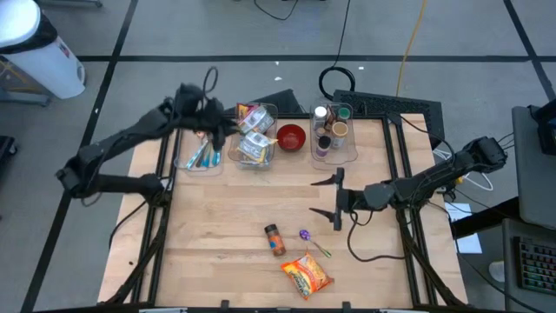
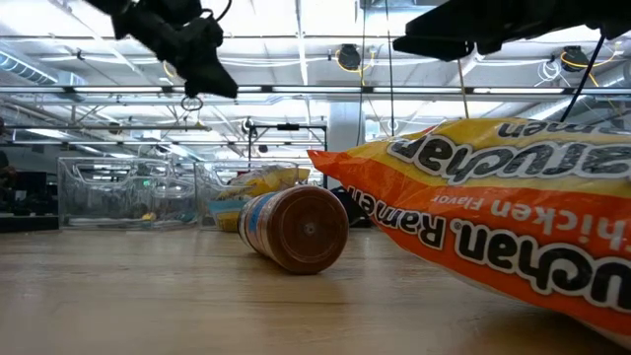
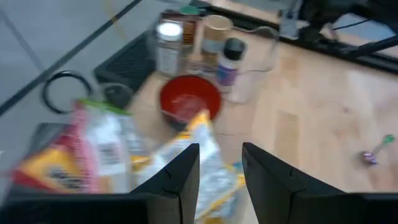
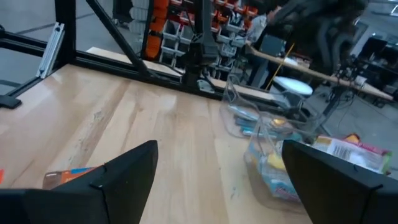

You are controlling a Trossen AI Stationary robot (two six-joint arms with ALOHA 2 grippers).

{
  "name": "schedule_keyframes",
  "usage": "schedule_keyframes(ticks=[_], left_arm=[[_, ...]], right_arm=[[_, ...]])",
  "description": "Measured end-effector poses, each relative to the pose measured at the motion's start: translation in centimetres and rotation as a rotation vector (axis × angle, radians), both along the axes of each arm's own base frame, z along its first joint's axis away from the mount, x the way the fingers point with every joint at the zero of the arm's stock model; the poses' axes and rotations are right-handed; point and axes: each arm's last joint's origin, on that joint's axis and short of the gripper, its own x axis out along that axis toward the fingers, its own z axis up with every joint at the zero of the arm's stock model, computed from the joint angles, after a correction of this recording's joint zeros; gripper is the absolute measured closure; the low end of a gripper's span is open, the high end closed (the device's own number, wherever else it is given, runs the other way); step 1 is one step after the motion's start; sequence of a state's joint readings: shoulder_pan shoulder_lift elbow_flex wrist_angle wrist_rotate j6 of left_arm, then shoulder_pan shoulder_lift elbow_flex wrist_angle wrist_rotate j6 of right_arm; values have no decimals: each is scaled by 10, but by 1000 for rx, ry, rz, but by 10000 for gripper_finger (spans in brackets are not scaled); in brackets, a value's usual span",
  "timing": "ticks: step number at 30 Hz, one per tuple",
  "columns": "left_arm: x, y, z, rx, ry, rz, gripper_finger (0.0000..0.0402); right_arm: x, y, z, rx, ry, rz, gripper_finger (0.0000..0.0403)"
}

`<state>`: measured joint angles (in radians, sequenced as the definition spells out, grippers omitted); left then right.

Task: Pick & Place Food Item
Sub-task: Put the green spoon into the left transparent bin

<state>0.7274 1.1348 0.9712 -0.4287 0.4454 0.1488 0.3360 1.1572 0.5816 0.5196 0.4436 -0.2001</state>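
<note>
An orange ramen packet lies flat near the table's front edge, with a brown spice jar on its side and a small purple item just beyond it. In the low view the jar and the packet fill the foreground. My left gripper hovers over the clear bins at the back left. Its fingers stand a little apart with nothing between them. My right gripper hangs wide open above the table's middle, nothing between its fingers.
Three clear bins stand along the far edge: one with long thin items, one with snack bags, one with bottles and jars. A red bowl sits between the last two. Bare wood lies at the near left.
</note>
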Motion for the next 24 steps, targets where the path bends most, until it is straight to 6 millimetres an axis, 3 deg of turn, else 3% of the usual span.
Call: schedule_keyframes(ticks=[5, 10, 16, 24], left_arm=[[4, -30, -44, -43, -131, -45, 275], [13, -63, -74, -67, -348, -150, 275], [18, -104, -91, -2, -507, -173, 275], [23, -141, -90, 63, -528, -95, 275]], right_arm=[[2, -8, 2, -1, -16, -34, 69], [5, -20, 2, 32, -25, -88, 69], [7, -33, 2, 106, -40, -151, 69], [8, -37, 4, 154, -66, -172, 69]])
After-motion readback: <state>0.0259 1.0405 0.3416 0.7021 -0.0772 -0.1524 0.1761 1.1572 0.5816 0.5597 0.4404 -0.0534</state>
